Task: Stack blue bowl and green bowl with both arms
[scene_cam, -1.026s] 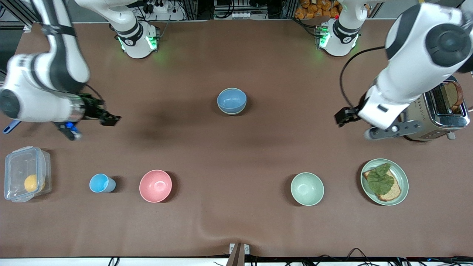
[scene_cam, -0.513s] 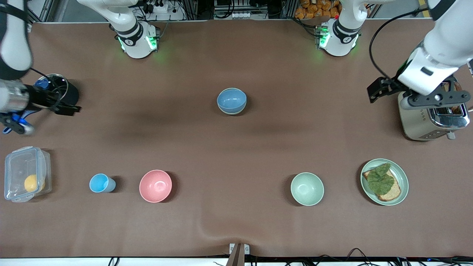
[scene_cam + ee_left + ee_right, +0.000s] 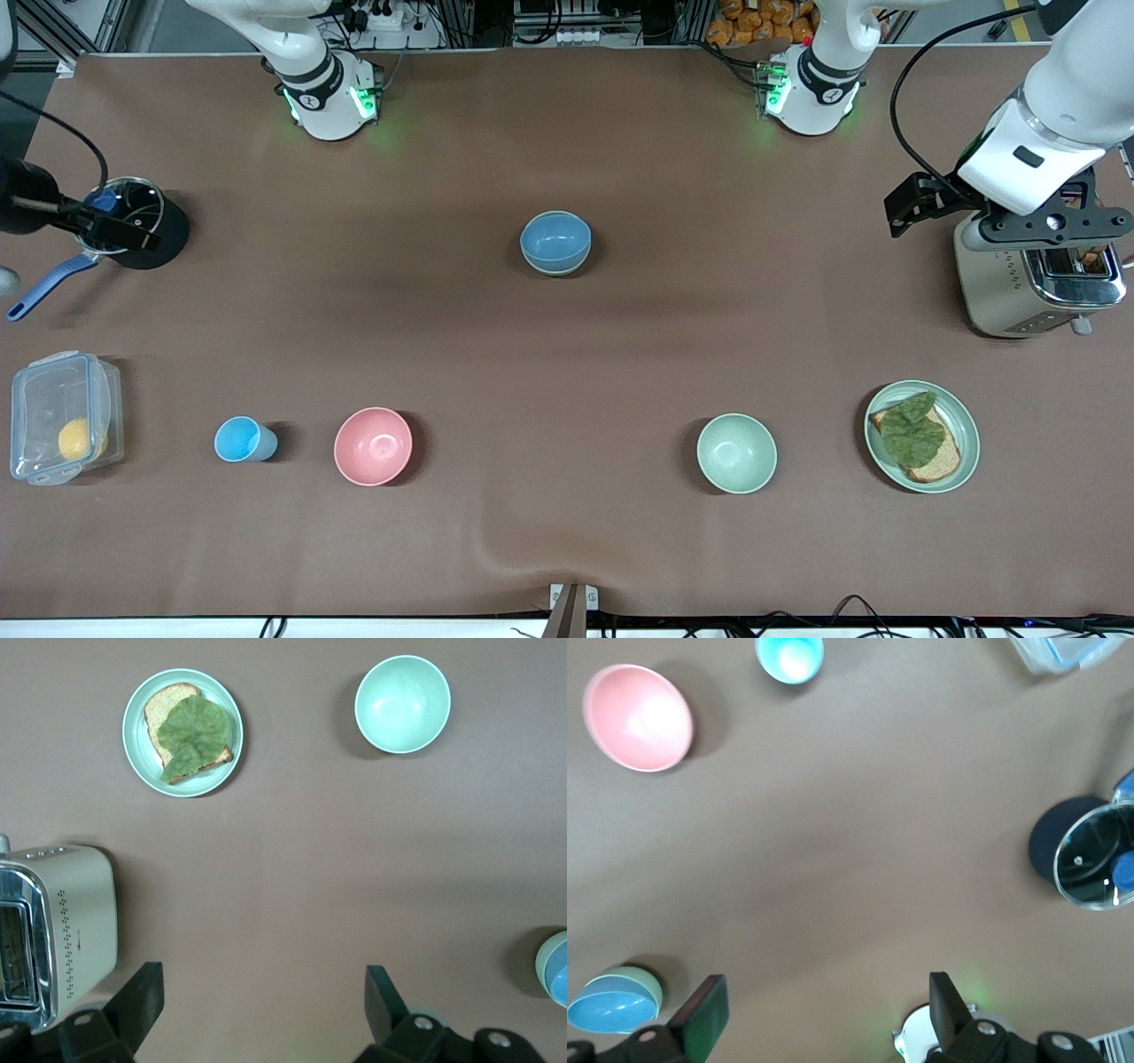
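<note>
Right gripper (image 3: 120, 232) over lidded pot (image 3: 142, 221), jaws apart, empty, blue bowl (image 3: 555, 240) nested in green bowl (image 3: 580, 260) at table centre, left gripper (image 3: 912, 206) beside toaster (image 3: 1032, 288), jaws apart, empty.

Even, bright overhead light falls on the matte brown surface (image 3: 567, 372), with no glare there. The pink bowl (image 3: 373, 446) and blue bowl (image 3: 555, 242) cast short soft shadows. Green base lights tint the cloth. The right wrist view is slightly blurred.
</note>
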Motion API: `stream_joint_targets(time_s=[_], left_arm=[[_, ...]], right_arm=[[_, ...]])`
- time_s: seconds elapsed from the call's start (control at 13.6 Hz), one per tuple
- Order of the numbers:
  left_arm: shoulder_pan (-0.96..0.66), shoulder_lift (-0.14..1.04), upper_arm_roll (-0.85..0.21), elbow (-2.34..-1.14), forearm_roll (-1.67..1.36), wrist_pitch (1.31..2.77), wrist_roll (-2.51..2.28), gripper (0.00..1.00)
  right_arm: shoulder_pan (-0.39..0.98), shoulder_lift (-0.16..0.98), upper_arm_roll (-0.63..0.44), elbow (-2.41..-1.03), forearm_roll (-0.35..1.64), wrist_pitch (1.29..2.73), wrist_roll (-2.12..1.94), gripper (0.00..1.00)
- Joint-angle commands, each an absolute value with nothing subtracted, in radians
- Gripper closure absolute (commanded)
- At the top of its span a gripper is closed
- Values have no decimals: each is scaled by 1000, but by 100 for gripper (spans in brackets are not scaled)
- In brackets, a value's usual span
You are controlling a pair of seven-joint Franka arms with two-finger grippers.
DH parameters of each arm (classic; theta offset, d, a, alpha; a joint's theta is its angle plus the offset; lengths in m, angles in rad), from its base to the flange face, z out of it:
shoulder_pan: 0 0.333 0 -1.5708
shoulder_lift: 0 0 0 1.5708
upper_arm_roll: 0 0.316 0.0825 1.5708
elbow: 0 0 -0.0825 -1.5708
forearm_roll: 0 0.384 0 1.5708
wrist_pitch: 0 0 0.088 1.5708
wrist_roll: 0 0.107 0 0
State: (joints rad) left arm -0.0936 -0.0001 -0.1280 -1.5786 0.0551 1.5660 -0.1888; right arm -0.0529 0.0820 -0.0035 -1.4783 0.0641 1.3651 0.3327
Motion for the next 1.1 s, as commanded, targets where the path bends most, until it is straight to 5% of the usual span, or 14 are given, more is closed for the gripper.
stream_joint_targets(time_s=[0.0,0.37,1.03], left_arm=[[-94,-17,-121,-1557,48,1557,-115,0],[-84,-21,-115,-1554,48,1554,-107,0],[-101,-6,-121,-1526,51,1552,-117,0]], right_arm=[[-86,11,6,-1488,81,1371,246,0],[-84,-112,-46,-1689,81,1623,62,0],[-57,-110,-31,-1655,25,1602,-38,0]])
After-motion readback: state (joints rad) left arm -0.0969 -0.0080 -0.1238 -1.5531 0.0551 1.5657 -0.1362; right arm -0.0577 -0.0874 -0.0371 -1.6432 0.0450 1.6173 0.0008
